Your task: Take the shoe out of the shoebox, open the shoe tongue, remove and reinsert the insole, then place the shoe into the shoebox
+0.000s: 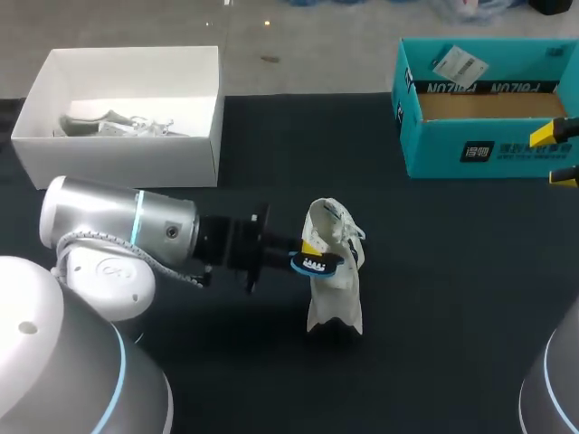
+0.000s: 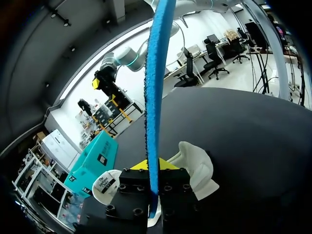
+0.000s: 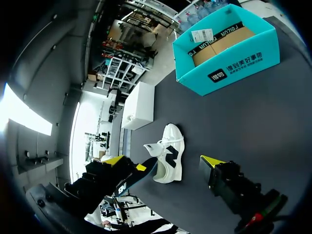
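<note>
A white shoe (image 1: 335, 287) rests on the black table (image 1: 452, 298), a little right of the middle. My left gripper (image 1: 312, 253) is at the shoe's opening, shut on a blue insole (image 1: 317, 265). In the left wrist view the insole (image 2: 157, 87) runs edge-on straight out from between the fingers of that gripper (image 2: 153, 168), with the shoe (image 2: 197, 165) just beside them. The teal shoebox (image 1: 484, 136) stands open at the back right. My right gripper (image 1: 559, 155) hangs open just in front of it, holding nothing. From the right wrist view the shoe (image 3: 170, 146) and insole (image 3: 132, 179) lie ahead of its spread fingers.
A white box (image 1: 127, 154) at the back left holds another pale shoe (image 1: 113, 125). The teal shoebox (image 3: 229, 48) has a white tag inside and a brown cardboard floor. Bare black tabletop stretches between the shoe and my right arm.
</note>
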### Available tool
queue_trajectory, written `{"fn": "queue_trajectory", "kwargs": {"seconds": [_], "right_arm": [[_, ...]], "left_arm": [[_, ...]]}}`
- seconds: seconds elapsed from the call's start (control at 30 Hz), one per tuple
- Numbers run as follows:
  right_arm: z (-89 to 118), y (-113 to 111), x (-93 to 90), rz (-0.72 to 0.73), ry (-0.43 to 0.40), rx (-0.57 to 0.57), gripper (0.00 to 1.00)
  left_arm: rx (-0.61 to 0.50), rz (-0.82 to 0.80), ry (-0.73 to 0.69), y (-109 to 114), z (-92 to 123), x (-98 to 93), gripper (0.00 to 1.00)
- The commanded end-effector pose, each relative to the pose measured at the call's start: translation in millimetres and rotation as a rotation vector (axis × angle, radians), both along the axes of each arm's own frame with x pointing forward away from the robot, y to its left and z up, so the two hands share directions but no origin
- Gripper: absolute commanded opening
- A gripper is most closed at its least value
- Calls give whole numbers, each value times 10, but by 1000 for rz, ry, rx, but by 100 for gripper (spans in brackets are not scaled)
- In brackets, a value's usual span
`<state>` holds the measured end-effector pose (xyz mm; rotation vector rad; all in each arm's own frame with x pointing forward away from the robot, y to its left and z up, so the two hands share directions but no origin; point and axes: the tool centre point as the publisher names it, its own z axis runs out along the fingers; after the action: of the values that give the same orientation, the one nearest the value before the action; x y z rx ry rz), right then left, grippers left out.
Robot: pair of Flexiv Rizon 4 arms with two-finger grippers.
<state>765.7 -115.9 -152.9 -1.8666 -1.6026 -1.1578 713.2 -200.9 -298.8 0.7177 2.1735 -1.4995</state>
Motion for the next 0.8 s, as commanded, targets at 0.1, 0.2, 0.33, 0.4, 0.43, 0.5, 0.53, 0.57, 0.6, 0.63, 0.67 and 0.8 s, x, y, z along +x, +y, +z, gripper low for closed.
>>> {"fn": "queue_trajectory", "kwargs": {"seconds": [0.1,0.2,0.33,0.4,0.43,0.5,0.53,0.57,0.6,0.63,0.67,0.8], "right_arm": [[-3,5,-9,-2,1,-2,100],[-3,5,-9,-2,1,-2,100],[-3,5,-9,-2,1,-2,100],[-3,5,-9,-2,1,-2,100],[-3,5,-9,-2,1,-2,100],[-3,5,-9,-2,1,-2,100],[-3,5,-9,-2,1,-2,100],[-3,5,-9,-2,1,-2,100],[-3,5,-9,-2,1,-2,100],[-3,5,-9,-2,1,-2,100],[-3,5,-9,-2,1,-2,100],[-3,5,-9,-2,1,-2,100]], "left_arm": [[17,9,14,-17,7,20,0],[16,6,15,-22,58,0,0],[-13,3,-17,-47,229,-27,0],[-31,2,-33,-68,323,-26,0],[-45,-1,-38,-85,363,-25,0],[-70,-7,-46,-147,447,-21,0],[-79,-17,-50,-200,488,-19,0],[-83,-24,-53,-228,504,-18,0],[-88,-34,-53,-273,520,-16,0],[-92,-45,-56,-314,527,-12,0],[-89,-57,-58,-355,518,-2,0],[-92,-74,-48,-432,477,-2,0]]}}
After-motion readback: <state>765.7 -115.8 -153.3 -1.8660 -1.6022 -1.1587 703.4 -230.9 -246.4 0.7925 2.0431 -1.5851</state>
